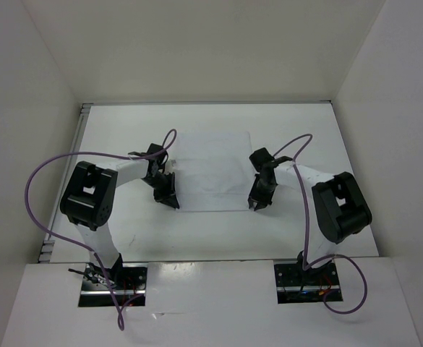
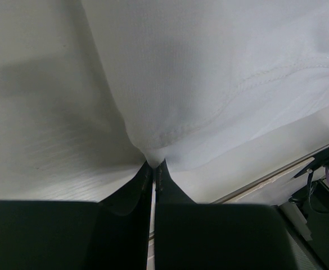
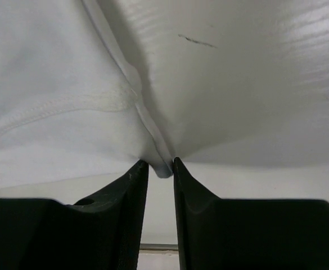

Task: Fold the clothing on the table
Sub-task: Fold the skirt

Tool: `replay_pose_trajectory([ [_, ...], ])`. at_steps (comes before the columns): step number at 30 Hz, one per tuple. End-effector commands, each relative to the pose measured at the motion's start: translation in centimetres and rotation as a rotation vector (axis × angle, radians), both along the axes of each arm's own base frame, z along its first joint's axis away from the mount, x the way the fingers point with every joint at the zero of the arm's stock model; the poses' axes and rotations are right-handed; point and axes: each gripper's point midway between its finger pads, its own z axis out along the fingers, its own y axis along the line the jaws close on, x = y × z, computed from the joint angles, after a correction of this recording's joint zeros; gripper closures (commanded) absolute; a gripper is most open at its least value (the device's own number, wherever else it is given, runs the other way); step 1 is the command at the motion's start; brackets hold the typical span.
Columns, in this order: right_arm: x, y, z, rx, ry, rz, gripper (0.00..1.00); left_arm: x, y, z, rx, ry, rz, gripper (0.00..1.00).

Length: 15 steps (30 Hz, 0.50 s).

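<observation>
The clothing [image 1: 212,170] lies spread flat in the middle of the table [image 1: 124,137], a roughly square white sheet of fabric with light creases. Its far edge is near the back wall [image 1: 197,50].

The left gripper [image 1: 166,196] sits at the garment's near-left corner. In the left wrist view its black fingers [image 2: 130,191] are pressed together on that corner. The cloth is drawn to a point at their tips, with a stitched seam [image 2: 276,70] curving across the fabric above.

The right gripper [image 1: 257,201] is at the near-right corner. In its wrist view the fingers [image 3: 125,191] stand narrowly apart, with the hemmed corner bunched between the tips.

Both arms bend inward from the sides, and their elbow housings sit over bare tabletop well clear of the cloth. A purple cable [image 1: 30,195] loops out from the left arm and another [image 1: 306,210] runs down the right one. Neither cable crosses the garment.

A small dark mark [image 3: 197,40] shows on the table just beside the cloth's right edge. Nothing lies on the fabric between the two grippers.
</observation>
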Motion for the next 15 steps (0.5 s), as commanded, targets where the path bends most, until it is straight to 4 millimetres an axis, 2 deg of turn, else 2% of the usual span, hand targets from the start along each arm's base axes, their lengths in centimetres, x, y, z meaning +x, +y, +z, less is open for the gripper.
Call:
replay_pose_trajectory([
  [1,3.1,0.5,1.6,-0.013,-0.113,0.005,0.70,-0.4,0.5,0.1,0.023,-0.023,-0.020,1.00],
  [5,3.1,1.6,3.7,0.055,-0.141,0.037,0.69,-0.5,0.5,0.4,0.020,-0.031,-0.020,1.00],
  [8,3.0,1.5,4.6,0.065,-0.162,0.037,0.67,-0.5,0.5,0.4,0.020,-0.031,-0.020,1.00],
  [15,2.7,0.8,2.8,0.009,-0.112,0.041,0.66,-0.9,0.6,0.2,0.023,-0.018,-0.012,1.00],
])
